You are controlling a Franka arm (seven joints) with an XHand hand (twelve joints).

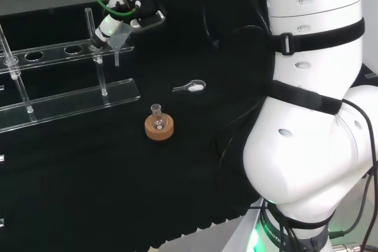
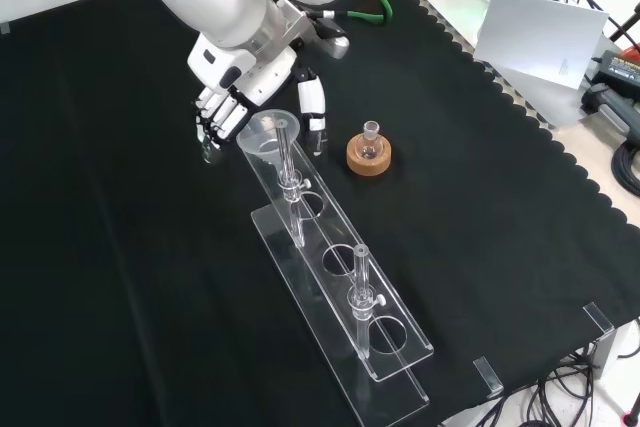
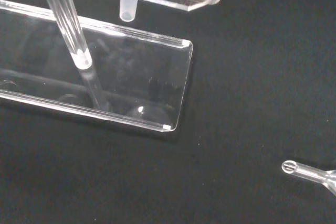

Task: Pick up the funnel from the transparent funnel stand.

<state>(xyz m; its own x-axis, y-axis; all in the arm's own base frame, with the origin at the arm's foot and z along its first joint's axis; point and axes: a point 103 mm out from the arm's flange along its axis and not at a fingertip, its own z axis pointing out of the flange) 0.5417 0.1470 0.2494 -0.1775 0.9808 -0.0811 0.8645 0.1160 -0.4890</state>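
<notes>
Glossy white rounded arm links (image 1: 307,146), black straps, green cables, black-and-white fingers (image 2: 222,117)

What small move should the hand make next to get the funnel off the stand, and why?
Probably close the fingers round the funnel and lift it straight up. The hand already sits at the funnel's cone in the front view, while the stem hangs through the end hole of the transparent stand, so pulling sideways would likely catch.

Small flask (image 1: 156,117) on cork ring (image 1: 159,128), clear spoon (image 1: 190,87) on black cloth (image 1: 177,193)
</notes>
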